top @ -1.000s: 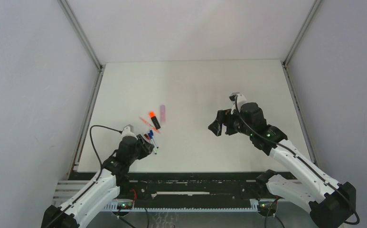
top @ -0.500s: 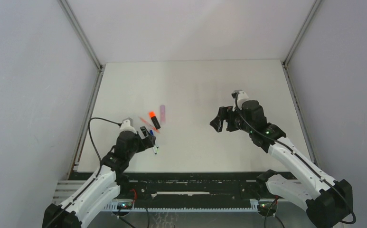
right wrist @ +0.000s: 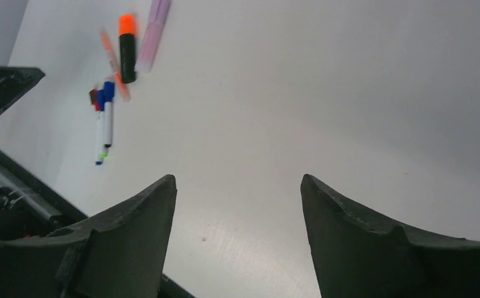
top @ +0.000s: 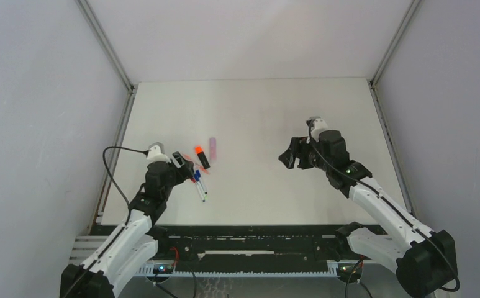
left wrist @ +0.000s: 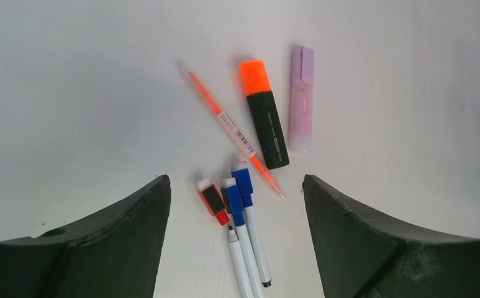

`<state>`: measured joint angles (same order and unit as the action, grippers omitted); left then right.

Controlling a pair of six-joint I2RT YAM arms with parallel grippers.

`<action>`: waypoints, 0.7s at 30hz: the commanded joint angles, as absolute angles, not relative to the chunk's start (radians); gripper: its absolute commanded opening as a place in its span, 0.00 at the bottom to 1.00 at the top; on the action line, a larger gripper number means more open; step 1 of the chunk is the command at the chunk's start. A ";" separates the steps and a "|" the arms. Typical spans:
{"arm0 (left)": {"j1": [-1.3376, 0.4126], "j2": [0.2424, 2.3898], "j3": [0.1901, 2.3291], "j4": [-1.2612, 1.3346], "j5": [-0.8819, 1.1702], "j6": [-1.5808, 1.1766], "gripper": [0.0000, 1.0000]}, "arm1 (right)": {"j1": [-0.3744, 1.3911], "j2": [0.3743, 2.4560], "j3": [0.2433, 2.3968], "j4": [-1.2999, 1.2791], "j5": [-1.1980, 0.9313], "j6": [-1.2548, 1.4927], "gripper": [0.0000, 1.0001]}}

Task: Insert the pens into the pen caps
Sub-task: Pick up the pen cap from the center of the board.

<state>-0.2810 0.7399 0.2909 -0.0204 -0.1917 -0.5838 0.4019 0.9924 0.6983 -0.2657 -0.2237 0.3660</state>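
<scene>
The pens lie in a cluster left of centre. A black highlighter [left wrist: 267,124] wears an orange cap [left wrist: 253,77]. Beside it lie a lilac highlighter [left wrist: 300,99] and a thin orange-red pen [left wrist: 231,127]. Two white pens [left wrist: 249,239] wear blue caps [left wrist: 243,183]. A third white pen [left wrist: 240,270] shows a bare dark tip next to a loose red cap [left wrist: 213,202]. My left gripper [left wrist: 235,183] hovers open over the blue-capped pens and holds nothing. My right gripper [right wrist: 238,180] is open and empty, far right of the cluster [right wrist: 110,93].
In the top view the left gripper [top: 183,162] sits just left of the pens [top: 200,183], and the right gripper [top: 289,156] is past the table's middle. Grey walls close in both sides. The table's near edge and a cable rail [right wrist: 13,205] lie close in front of the pens.
My left gripper has opened and drawn back to the left and away from the near edge, off the blue-capped pens, which stay on the table. The right gripper has shifted slightly away from the near edge.
</scene>
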 commanded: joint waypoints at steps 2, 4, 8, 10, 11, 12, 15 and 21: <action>-0.270 0.582 0.257 -0.037 -0.352 -0.595 0.74 | 0.619 1.030 0.721 -0.167 -0.107 0.443 0.63; -0.270 0.529 0.235 -0.066 -0.369 -0.604 0.69 | 0.722 1.091 0.745 -0.148 -0.037 0.461 0.57; -0.269 0.390 0.180 -0.124 -0.427 -0.623 0.68 | 0.875 1.270 0.835 -0.087 0.022 0.491 0.48; -0.270 0.339 0.168 -0.142 -0.473 -0.616 0.68 | 0.935 1.380 0.930 -0.079 0.034 0.482 0.42; -0.270 0.318 0.167 -0.147 -0.486 -0.609 0.68 | 0.963 1.433 0.979 -0.077 0.038 0.470 0.39; -0.270 0.302 0.168 -0.153 -0.500 -0.606 0.68 | 0.985 1.489 1.026 -0.078 0.045 0.457 0.38; -0.268 0.250 0.166 -0.178 -0.517 -0.628 0.69 | 1.038 1.631 1.162 -0.084 0.060 0.424 0.37; -0.270 0.132 0.152 -0.255 -0.526 -0.657 0.71 | 1.094 1.883 1.423 -0.107 0.058 0.383 0.35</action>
